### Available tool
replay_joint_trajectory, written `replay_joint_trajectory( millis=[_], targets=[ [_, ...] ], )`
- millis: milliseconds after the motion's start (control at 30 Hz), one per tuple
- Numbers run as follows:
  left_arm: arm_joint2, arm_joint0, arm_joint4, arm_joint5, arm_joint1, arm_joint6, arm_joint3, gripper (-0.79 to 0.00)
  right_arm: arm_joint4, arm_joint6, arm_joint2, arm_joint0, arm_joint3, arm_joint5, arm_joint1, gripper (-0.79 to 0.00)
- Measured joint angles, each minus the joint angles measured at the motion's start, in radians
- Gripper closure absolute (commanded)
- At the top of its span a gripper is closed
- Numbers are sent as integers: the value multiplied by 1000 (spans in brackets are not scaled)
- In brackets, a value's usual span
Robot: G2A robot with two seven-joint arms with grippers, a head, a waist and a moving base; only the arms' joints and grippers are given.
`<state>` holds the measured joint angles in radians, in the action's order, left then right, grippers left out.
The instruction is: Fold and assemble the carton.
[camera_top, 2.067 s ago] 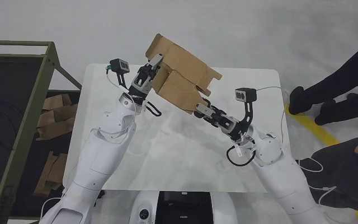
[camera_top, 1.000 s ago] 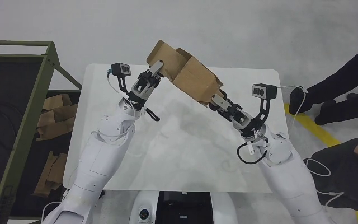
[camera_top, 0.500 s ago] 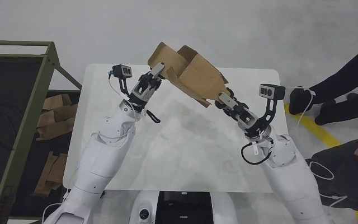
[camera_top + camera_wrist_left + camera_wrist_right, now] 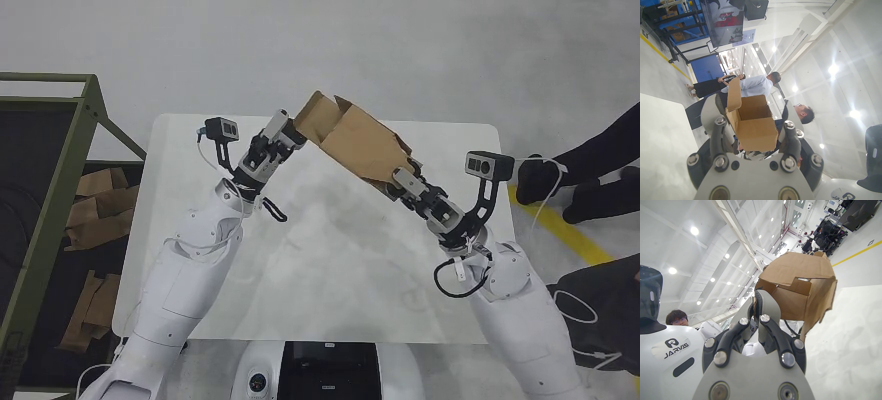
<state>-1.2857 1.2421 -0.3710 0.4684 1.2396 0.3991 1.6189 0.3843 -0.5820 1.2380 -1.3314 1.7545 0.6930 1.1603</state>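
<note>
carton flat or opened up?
Opened up: the carton shows a hollow rectangular inside in the left wrist view, one flap standing out unfolded. The right gripper pinches its edge, jaws shut.

Seen from above, the carton (image 4: 360,145) covers part of the table's (image 4: 300,270) far edge and the tips of the right gripper (image 4: 402,177), so the pinch itself is hidden there. In the left wrist view, the carton's near end lies in plain view in front of the palm of the left gripper (image 4: 751,113). Whether its spread fingers (image 4: 709,113) touch the carton's sides cannot be told. The rack (image 4: 92,100) beside the table is cut off by the picture's edge, and its cardboard scraps (image 4: 100,200) are partly hidden behind its frame.
</note>
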Motion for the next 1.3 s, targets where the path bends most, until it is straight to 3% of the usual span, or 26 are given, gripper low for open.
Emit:
replay_joint_trajectory(
  millis=[433, 967, 1300],
  targets=[
    [-80, -15, -38, -2, -7, 32, -19, -785, 45, -81, 23, -6, 5, 3, -6, 0],
    [-174, -62, -214, 3, -37, 471, -14, -785, 204, -348, 54, 49, 13, -42, -23, 0],
    [-180, -62, -223, -6, -40, 500, -3, -785, 216, -368, 56, 52, 17, -43, -24, 0]
  ],
)
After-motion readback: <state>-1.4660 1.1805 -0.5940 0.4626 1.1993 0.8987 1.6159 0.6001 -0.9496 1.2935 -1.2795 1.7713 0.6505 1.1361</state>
